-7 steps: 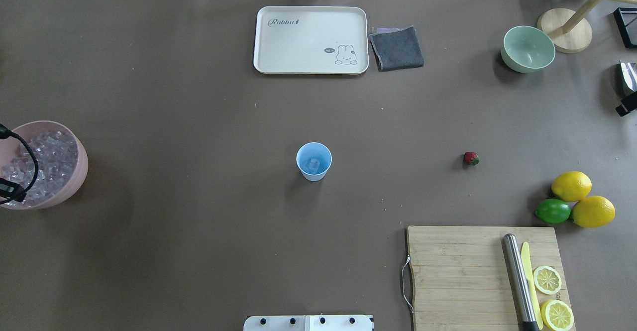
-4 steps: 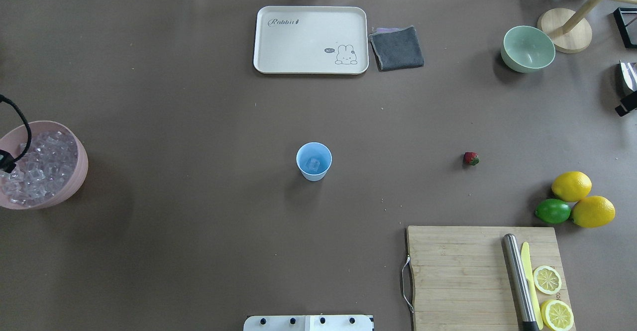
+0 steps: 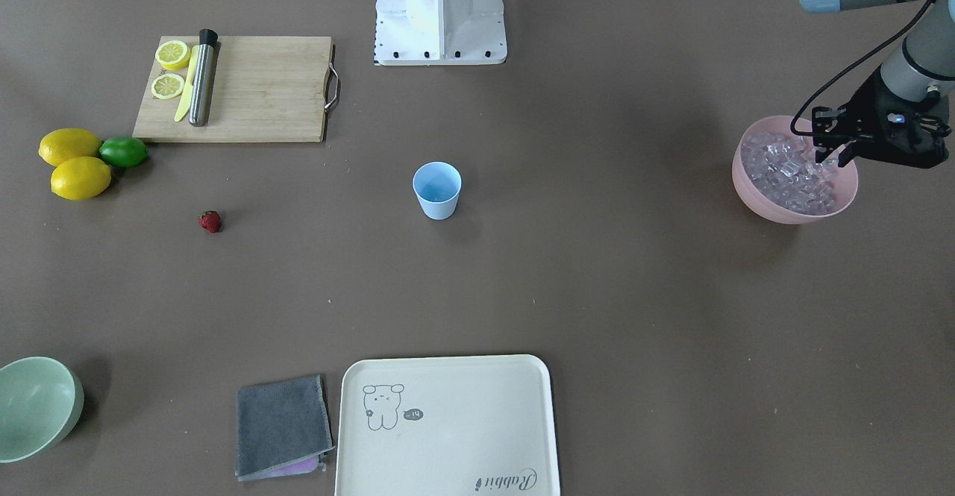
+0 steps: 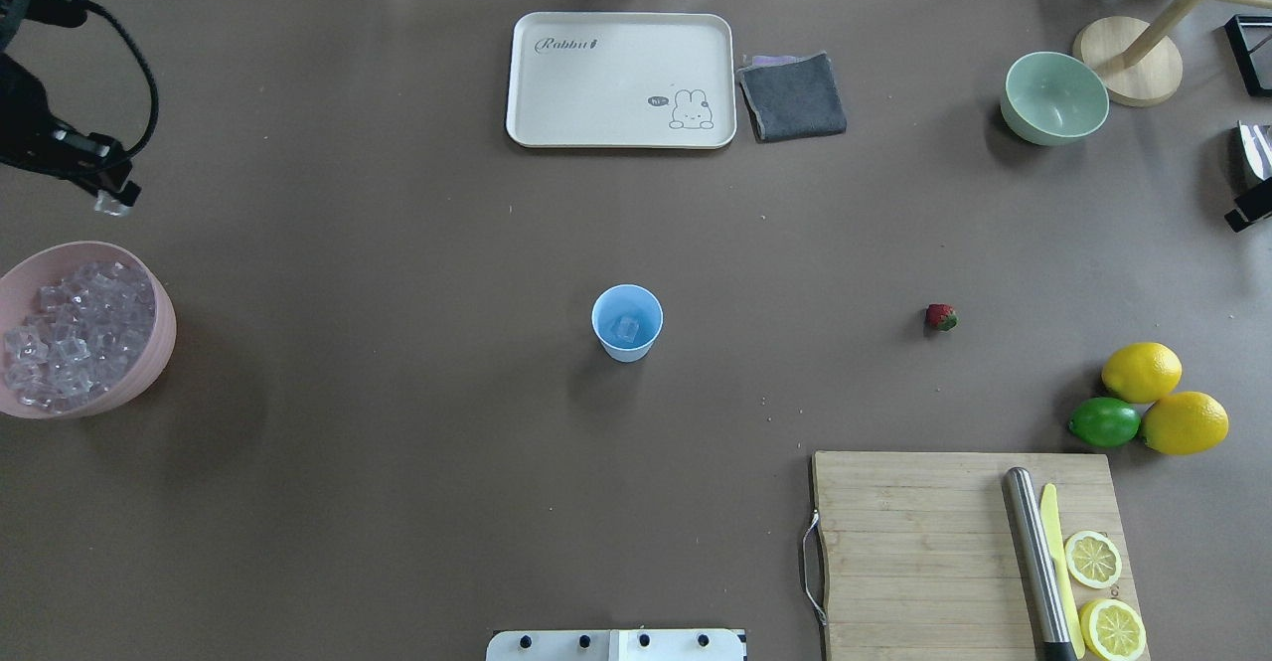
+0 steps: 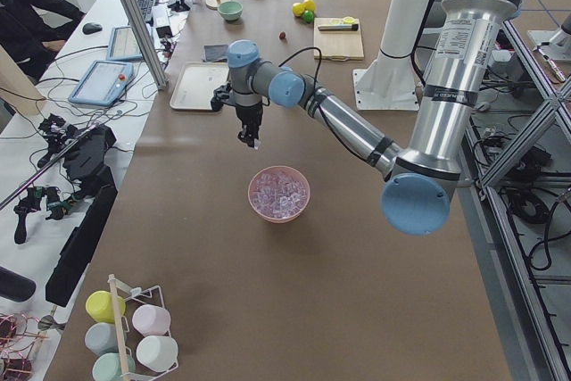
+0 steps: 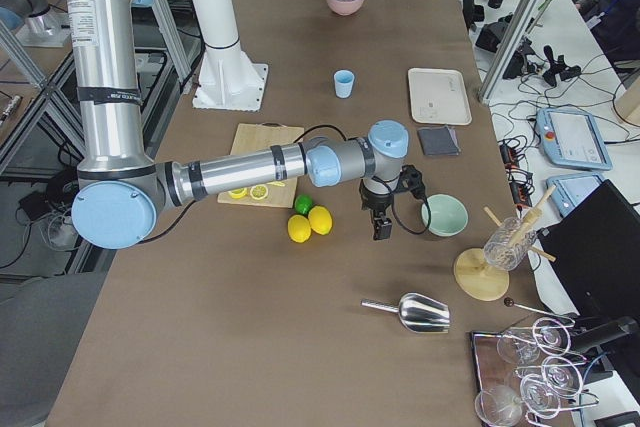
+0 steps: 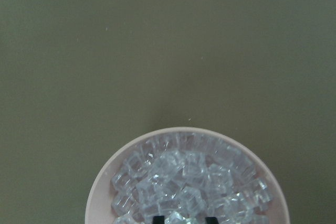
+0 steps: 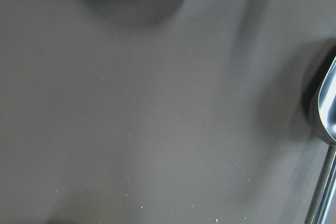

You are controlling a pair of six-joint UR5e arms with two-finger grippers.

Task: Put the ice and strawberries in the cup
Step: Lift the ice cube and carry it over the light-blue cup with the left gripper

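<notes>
Brown tabletop (image 4: 397, 244): ice transfer step in hand.
Left pincer (image 4: 112, 196), closed onto one ice cube (image 4: 115, 207), hangs above the pink bowl (image 4: 164, 333). The next move calls for carrying the cube to the cup (image 4: 627, 321) mid-tabletop. Strawberry (image 4: 940, 317) lies well apart.

Light-blue cup (image 4: 627, 350), red strawberry (image 4: 938, 316)

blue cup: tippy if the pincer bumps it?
Probably light: only one ice cube shows in the cup. It tapers to a narrow base, so a knock near the rim may tip it; lower down, it would likely slide.
</notes>
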